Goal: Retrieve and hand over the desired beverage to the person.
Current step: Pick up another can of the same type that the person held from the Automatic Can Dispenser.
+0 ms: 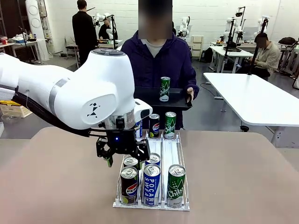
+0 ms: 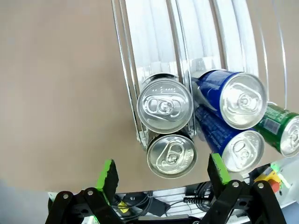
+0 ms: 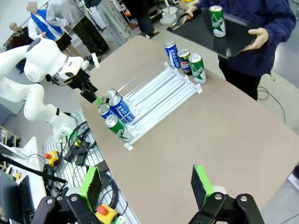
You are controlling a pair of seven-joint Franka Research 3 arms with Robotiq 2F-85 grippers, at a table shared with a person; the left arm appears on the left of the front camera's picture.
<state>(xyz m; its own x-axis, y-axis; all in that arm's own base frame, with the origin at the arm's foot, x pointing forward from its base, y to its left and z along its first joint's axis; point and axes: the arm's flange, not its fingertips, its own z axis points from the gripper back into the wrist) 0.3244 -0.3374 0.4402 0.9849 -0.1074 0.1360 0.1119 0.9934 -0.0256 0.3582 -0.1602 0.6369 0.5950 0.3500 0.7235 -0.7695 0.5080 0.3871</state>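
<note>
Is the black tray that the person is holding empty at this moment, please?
No, one green can stands upright on the tray that the person holds.

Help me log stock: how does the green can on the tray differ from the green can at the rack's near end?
The green can on the tray stands on the black tray the person holds; the green can at the rack's near end sits in the right lane of the white rack. The first has no neighbour; the second stands beside a blue Pocari Sweat can. Both are slim, upright and green with white lettering.
</note>
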